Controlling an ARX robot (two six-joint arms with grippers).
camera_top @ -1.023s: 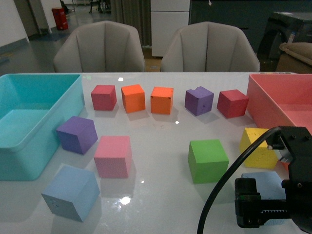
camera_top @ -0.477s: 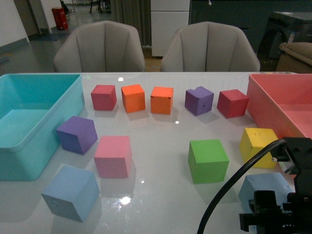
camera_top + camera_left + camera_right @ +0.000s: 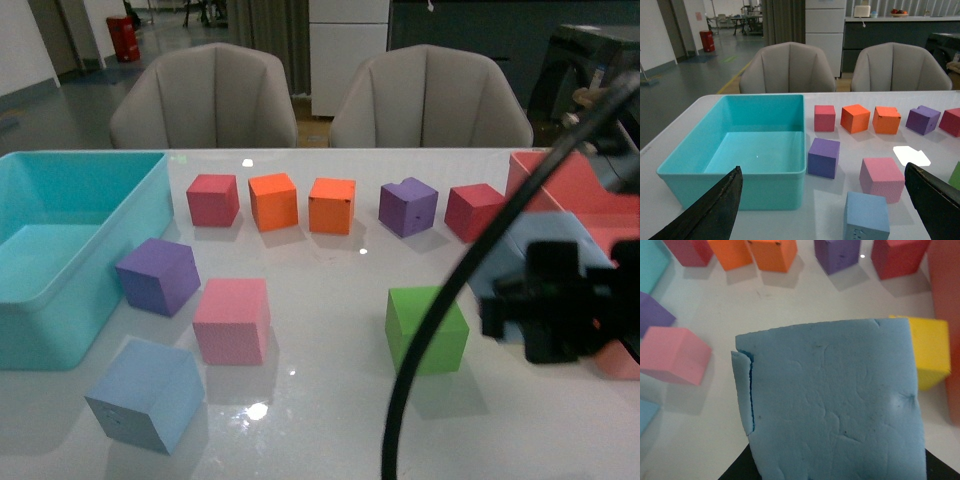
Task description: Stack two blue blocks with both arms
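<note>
My right gripper (image 3: 555, 305) is shut on a pale blue block (image 3: 520, 250) and holds it in the air at the right, above the table and in front of the pink tray. In the right wrist view this block (image 3: 835, 405) fills most of the picture, and only the gripper's (image 3: 837, 471) black finger bases show beside it. The other blue block (image 3: 147, 393) rests on the table at the front left. It also shows in the left wrist view (image 3: 866, 223), ahead of my open, empty left gripper (image 3: 823, 195). The left arm is out of the front view.
A turquoise bin (image 3: 90, 160) stands at the left and a pink tray (image 3: 570, 185) at the right. Pink (image 3: 232, 320), purple (image 3: 157, 275) and green (image 3: 425, 325) cubes lie mid-table. A yellow cube (image 3: 927, 352) lies under the held block. A row of red, orange and purple cubes stands behind.
My right gripper has closed on the blue block at the front right and lifted it up off the table. It now hides the yellow cube in the front view.
</note>
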